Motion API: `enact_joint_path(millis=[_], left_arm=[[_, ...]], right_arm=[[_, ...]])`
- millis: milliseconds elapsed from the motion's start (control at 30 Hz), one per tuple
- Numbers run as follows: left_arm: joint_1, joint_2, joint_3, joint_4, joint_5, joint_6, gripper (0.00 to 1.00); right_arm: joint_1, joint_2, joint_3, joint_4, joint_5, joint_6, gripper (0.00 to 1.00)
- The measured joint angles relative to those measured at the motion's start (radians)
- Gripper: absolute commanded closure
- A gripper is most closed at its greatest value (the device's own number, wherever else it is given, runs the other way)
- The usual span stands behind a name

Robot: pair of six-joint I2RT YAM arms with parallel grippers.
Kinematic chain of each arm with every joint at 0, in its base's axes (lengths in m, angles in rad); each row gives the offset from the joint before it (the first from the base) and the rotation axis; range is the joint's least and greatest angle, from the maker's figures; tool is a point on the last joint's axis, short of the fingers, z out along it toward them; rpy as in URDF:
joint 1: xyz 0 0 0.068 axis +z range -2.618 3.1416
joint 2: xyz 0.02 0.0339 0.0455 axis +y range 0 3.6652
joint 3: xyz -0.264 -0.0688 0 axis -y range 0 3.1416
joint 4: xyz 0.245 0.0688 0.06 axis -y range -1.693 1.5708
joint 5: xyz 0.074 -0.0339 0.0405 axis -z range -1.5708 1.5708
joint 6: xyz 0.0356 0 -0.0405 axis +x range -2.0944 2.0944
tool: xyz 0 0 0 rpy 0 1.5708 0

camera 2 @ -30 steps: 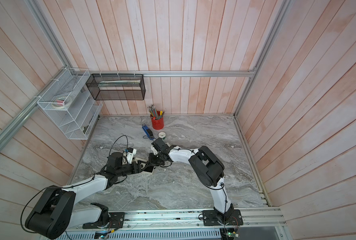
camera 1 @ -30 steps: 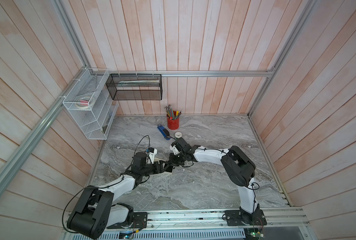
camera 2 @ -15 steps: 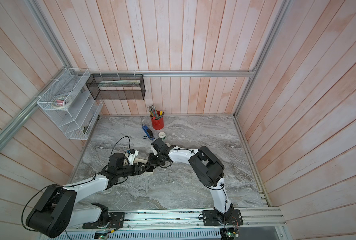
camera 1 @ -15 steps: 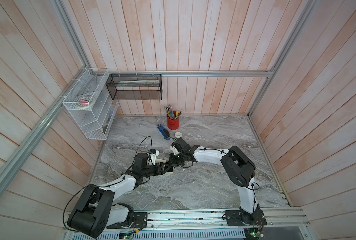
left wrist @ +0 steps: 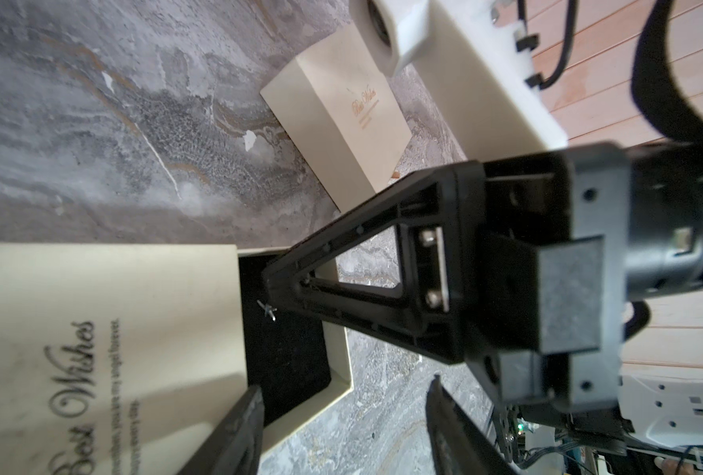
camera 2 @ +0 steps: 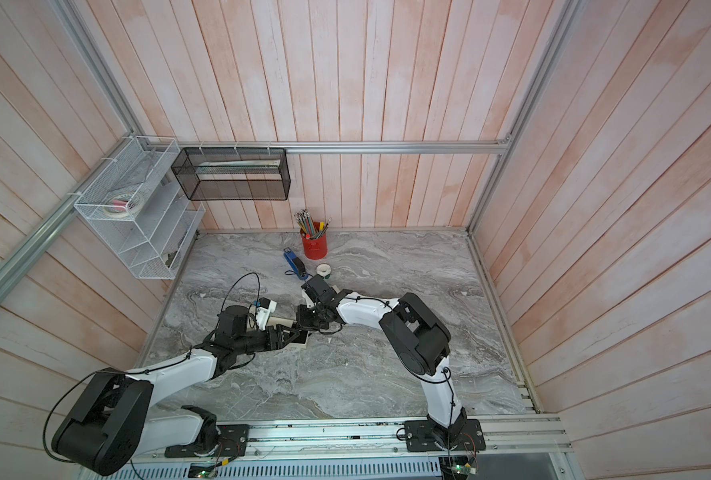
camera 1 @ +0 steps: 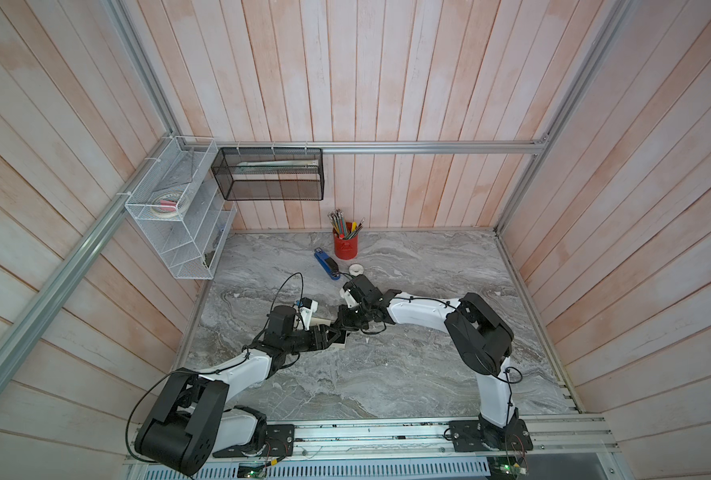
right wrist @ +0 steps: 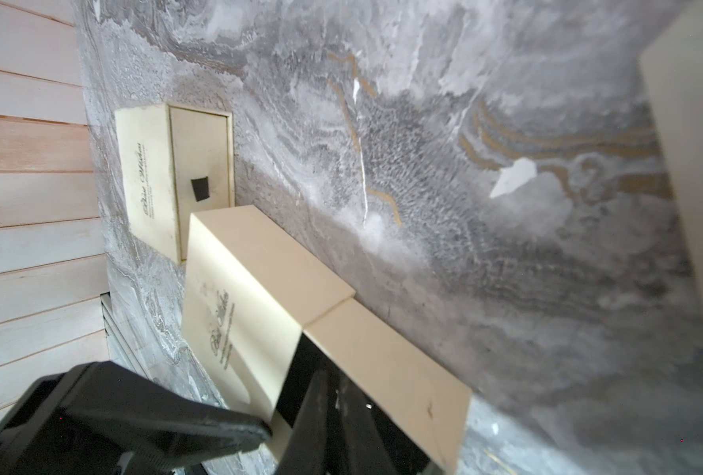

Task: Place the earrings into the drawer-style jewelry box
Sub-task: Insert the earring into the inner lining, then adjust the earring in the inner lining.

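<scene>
The earring, a small silver piece, can be made out clearly only in the left wrist view. There it shows against the black lining of the open drawer of the jewelry box, right at the tip of the right gripper. In both top views the box is just a small cream patch left of centre on the marble table. It is half hidden where the two grippers meet, and the earring is too small to find. The right gripper's jaws are narrow, nearly together in the right wrist view. No view shows whether they pinch the earring or stand just clear of it. The left gripper has its jaws well apart, one finger over the box's sleeve and the other past the drawer's corner, with no grip evident. The left wrist view shows a second cream box just beyond. Only the right wrist view shows a third box, drawer shut, close to a plank wall.
</scene>
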Motion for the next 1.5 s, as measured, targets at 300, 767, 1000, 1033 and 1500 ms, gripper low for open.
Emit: enact_joint_path(millis=[300, 767, 1000, 1033, 1500], left_arm=[[-0.001, 0.0, 0.0, 0.0, 0.0, 0.0, 0.36], [0.007, -0.136, -0.011, -0.013, -0.012, -0.009, 0.36], [0.029, -0.148, -0.046, 0.031, 0.004, -0.032, 0.36], [0.035, -0.148, -0.055, 0.041, 0.011, -0.036, 0.36], [0.095, -0.148, -0.116, 0.123, 0.074, -0.069, 0.36]], right_arm=[[0.0, -0.012, -0.002, -0.004, 0.019, -0.01, 0.93], [0.025, -0.018, 0.085, -0.161, 0.101, -0.065, 0.88], [0.061, 0.038, 0.241, -0.29, 0.171, -0.075, 0.83], [0.066, 0.049, 0.26, -0.308, 0.179, -0.076, 0.82], [0.082, 0.143, 0.357, -0.446, 0.217, -0.077, 0.82]])
